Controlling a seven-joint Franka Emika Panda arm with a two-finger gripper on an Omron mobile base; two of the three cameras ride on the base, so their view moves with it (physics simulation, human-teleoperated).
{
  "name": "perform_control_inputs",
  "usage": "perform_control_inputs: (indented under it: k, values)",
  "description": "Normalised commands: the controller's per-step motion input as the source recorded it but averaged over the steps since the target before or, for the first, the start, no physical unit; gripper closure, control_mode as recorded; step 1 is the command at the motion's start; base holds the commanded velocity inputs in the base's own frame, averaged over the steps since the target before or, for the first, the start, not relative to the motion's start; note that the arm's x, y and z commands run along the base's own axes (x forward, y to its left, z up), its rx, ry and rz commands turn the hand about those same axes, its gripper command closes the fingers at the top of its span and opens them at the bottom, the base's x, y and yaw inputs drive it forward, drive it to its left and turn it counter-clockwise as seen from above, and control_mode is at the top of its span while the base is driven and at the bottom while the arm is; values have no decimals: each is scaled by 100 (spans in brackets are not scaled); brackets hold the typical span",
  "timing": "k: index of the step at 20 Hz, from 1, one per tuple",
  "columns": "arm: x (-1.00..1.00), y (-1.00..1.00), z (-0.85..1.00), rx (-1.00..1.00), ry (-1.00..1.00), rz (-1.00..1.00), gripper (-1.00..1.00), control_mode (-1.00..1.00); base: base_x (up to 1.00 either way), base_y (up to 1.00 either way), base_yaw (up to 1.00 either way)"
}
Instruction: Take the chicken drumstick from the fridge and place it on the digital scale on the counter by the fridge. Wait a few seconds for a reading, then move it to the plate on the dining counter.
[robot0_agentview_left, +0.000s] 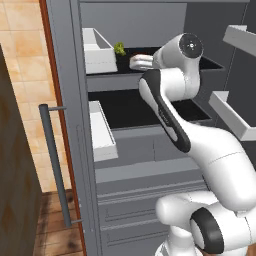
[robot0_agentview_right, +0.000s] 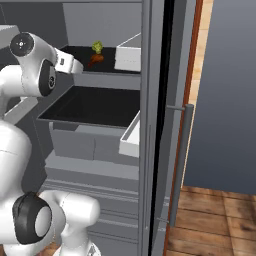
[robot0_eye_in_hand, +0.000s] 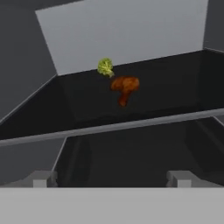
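The fridge (robot0_agentview_left: 70, 100) stands open. On its upper black shelf (robot0_eye_in_hand: 175, 83) lies the chicken drumstick (robot0_eye_in_hand: 125, 86), orange-brown and glossy, also visible from the right (robot0_agentview_right: 97, 58). A small green leafy vegetable (robot0_eye_in_hand: 105, 67) sits just behind it. My gripper (robot0_eye_in_hand: 111, 179) is open, its fingertips (robot0_eye_in_hand: 41, 178) far apart with nothing between them. It hangs in front of the shelf's front edge, short of the drumstick and pointed at it. The hand (robot0_agentview_left: 133, 62) reaches in at upper-shelf height, its end (robot0_agentview_right: 80, 66) just left of the drumstick.
White door bins (robot0_agentview_left: 97, 50) (robot0_agentview_left: 102, 132) hang on the left door, more bins (robot0_agentview_left: 235, 115) on the right. A lower black shelf (robot0_agentview_right: 95, 107) sits under the upper one, with grey drawers below. The long bar handle (robot0_agentview_left: 52, 160) runs down the door.
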Motion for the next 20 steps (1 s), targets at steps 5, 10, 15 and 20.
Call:
perform_control_inputs:
  k: [5, 10, 15, 20]
  values:
    - [12, -9, 11, 0, 25, 6, -100, -100, 0, 0, 0]
    - [19, 10, 8, -15, 37, 7, -100, -100, 0, 0, 0]
    - [22, 3, -11, -6, 18, 3, -100, -100, 0, 0, 0]
    - [26, -5, -29, 0, 0, 0, -100, -100, 0, 0, 0]
